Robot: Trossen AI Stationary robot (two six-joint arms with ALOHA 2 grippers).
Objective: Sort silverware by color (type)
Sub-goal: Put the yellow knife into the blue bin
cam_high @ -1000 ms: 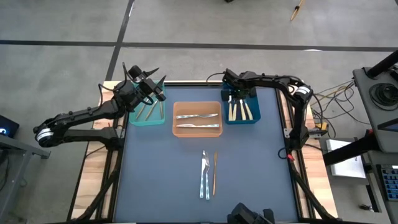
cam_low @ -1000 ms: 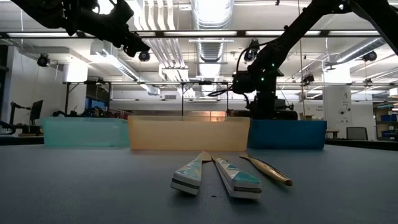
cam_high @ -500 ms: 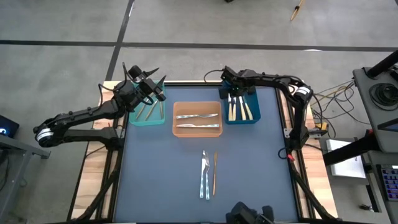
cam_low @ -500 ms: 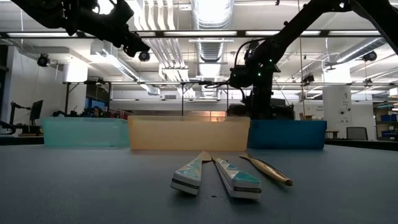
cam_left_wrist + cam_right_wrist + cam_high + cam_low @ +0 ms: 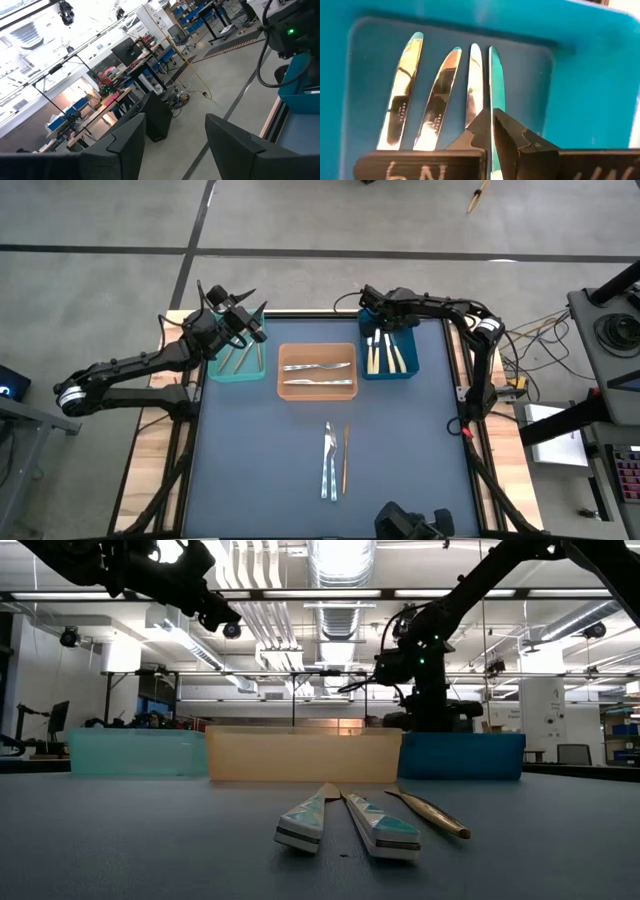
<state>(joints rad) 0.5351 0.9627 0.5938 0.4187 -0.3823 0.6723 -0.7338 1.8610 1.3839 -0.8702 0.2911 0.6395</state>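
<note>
Since the earlier frame the right gripper (image 5: 372,308) has drawn back a little toward the far right over the blue bin (image 5: 409,367), while the left arm and the cutlery on the mat have not shifted. The right gripper hangs above the bin's far end with its jaws clenched together; in the right wrist view the closed fingertips (image 5: 492,131) sit over a slim blade (image 5: 496,80), though whether they pinch it or only overlap it cannot be told. Beside that blade lie three more cream-handled knives (image 5: 437,97) in the bin. The left gripper (image 5: 232,308) waits above the far end of the teal bin (image 5: 214,374), jaws spread wide and holding nothing. The orange bin (image 5: 283,376) between them holds two silver pieces (image 5: 317,366). Near the front of the mat lie two silver pieces (image 5: 329,460) and, just to their right, a gold piece (image 5: 345,460)
</note>
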